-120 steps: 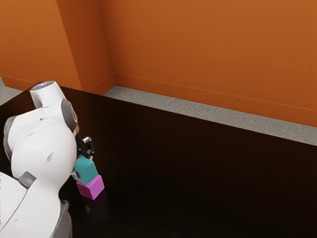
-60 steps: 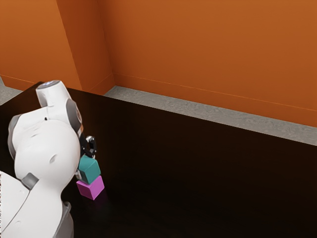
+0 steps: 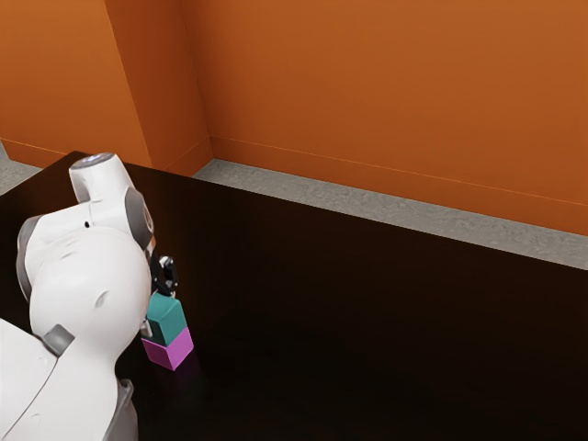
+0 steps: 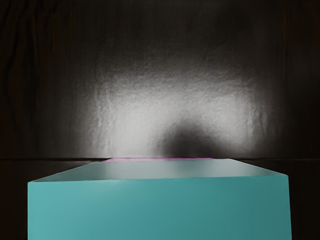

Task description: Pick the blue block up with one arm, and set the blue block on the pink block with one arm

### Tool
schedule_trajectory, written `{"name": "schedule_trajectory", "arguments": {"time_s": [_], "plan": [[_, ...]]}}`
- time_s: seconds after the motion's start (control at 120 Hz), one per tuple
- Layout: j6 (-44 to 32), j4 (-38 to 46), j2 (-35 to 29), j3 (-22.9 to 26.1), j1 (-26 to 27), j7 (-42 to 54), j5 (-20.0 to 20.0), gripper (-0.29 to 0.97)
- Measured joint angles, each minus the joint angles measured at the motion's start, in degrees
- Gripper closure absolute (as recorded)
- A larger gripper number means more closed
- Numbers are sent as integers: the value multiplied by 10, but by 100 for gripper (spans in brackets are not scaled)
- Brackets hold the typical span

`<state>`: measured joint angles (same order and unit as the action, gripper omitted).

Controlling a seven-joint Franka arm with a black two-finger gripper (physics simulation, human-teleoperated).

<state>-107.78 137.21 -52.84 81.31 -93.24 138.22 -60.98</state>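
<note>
The blue block [image 3: 168, 317], teal in colour, rests squarely on top of the pink block [image 3: 172, 350] near the table's front left in the exterior view. My gripper [image 3: 157, 322] comes down from above, largely hidden behind the white arm, and is shut on the blue block. In the wrist view the blue block [image 4: 160, 205] lies right under my hand, and a thin pink strip of the pink block [image 4: 160, 160] peeks out beyond its far edge.
The dark glossy table [image 3: 367, 322] stretches to the exterior view's right. A grey floor strip [image 3: 413, 213] and orange walls [image 3: 386, 92] lie behind it. The bulky white arm [image 3: 83, 294] stands just left of the stack.
My hand has come down and shifted slightly right with the blue block, which went from tilted above the pink block to sitting level on it.
</note>
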Motion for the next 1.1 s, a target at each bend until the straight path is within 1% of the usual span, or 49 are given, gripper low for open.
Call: {"name": "schedule_trajectory", "arguments": {"time_s": [0.075, 0.25, 0.417, 0.6, 0.733, 0.95, 1.0, 1.1], "plan": [[0, 0, 0, 0, 0, -4, 0, 28], [1, 0, 0, 0, 0, -8, 3, 14], [2, 0, 0, 0, 0, -11, 3, 6], [2, -1, 0, -8, 2, -13, 3, 3], [5, -4, 1, -34, 13, -14, 3, 1], [9, -4, 4, -39, 19, -17, 3, 1], [17, -4, 4, -59, 29, -18, 3, 0], [53, -6, 7, -120, 68, -20, 0, 0]]}}
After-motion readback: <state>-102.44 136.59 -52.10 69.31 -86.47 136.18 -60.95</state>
